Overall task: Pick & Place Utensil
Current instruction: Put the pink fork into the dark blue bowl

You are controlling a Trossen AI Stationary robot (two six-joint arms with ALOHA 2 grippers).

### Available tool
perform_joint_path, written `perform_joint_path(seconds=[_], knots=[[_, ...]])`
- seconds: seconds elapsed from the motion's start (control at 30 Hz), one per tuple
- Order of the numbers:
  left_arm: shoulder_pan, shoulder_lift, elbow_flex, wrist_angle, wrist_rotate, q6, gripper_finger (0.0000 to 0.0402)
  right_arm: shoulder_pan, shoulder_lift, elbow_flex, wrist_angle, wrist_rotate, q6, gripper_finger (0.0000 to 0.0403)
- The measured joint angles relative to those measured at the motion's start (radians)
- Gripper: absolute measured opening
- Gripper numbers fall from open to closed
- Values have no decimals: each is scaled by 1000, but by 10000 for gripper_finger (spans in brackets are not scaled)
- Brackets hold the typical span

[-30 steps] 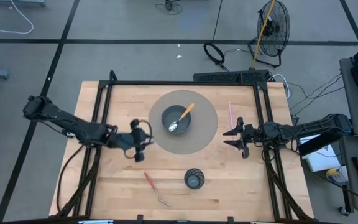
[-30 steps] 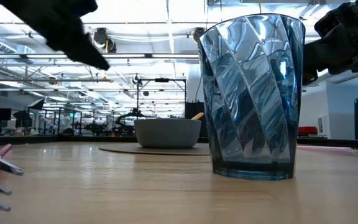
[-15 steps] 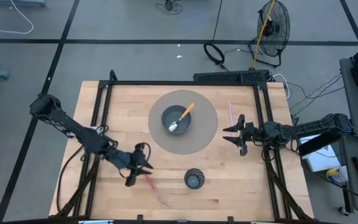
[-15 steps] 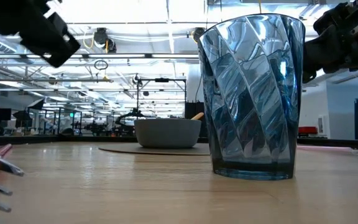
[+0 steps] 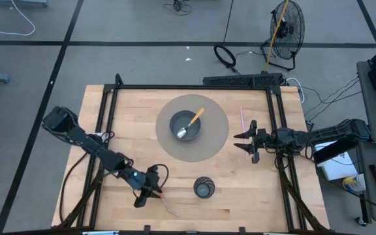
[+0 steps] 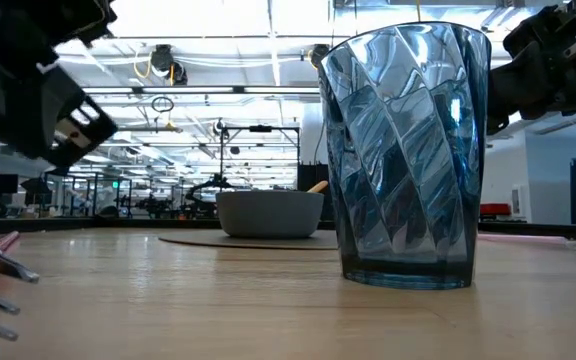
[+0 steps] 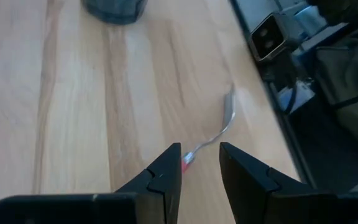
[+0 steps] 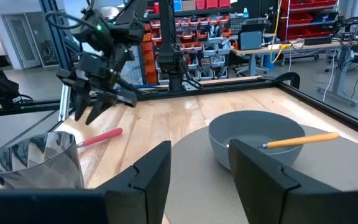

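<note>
A fork with a red handle (image 5: 156, 191) lies flat near the table's front edge, its metal end (image 7: 224, 122) pointing toward that edge. My left gripper (image 5: 147, 193) hangs open, slanting down over the handle; the handle's end (image 7: 186, 161) shows between its fingers, apart from them. In the right wrist view it (image 8: 98, 99) floats above the handle (image 8: 102, 137). My right gripper (image 5: 248, 141) waits open at the table's right, level, facing the grey bowl (image 5: 185, 125), which holds an orange-handled spoon (image 5: 192, 121).
A blue ribbed glass (image 5: 203, 188) stands upright just right of the fork, large in the low view (image 6: 408, 150). The bowl sits on a round grey mat (image 5: 211, 143). A pink utensil (image 5: 242, 119) lies at the far right. A black frame (image 5: 194, 87) rims the table.
My left gripper has swung from beside the mat toward the table's near edge, sinking and tipping nose-down until it hangs over the fork's red handle. Its fingers have kept the same gap. The fork has not moved.
</note>
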Motion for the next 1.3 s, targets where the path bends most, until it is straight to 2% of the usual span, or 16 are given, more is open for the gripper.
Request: perform_joint_path(seconds=[0.2, 0.47, 0.6, 0.8, 0.93, 1.1, 1.3], knots=[[0, 34, 0, -6, 1, 0, 113, 0, 0, 0, 0, 0, 7, 155], [-5, 34, 0, -5, -3, 81, 113, 0, 0, 0, 0, 0, 7, 155], [-5, 34, 0, -5, -45, 78, 113, 0, 0, 0, -6, 0, 7, 155], [-5, 34, 0, -5, -45, 35, 114, 0, 2, 0, -10, 0, 7, 155], [-8, 34, 0, -5, -46, -13, 137, 0, 2, 0, -10, 0, 6, 155], [-7, 34, 0, -6, -44, -146, 205, 0, 2, 0, -8, 0, 5, 155], [61, 33, 2, -73, 80, -557, 269, 0, 2, 0, 1, 0, 4, 155]])
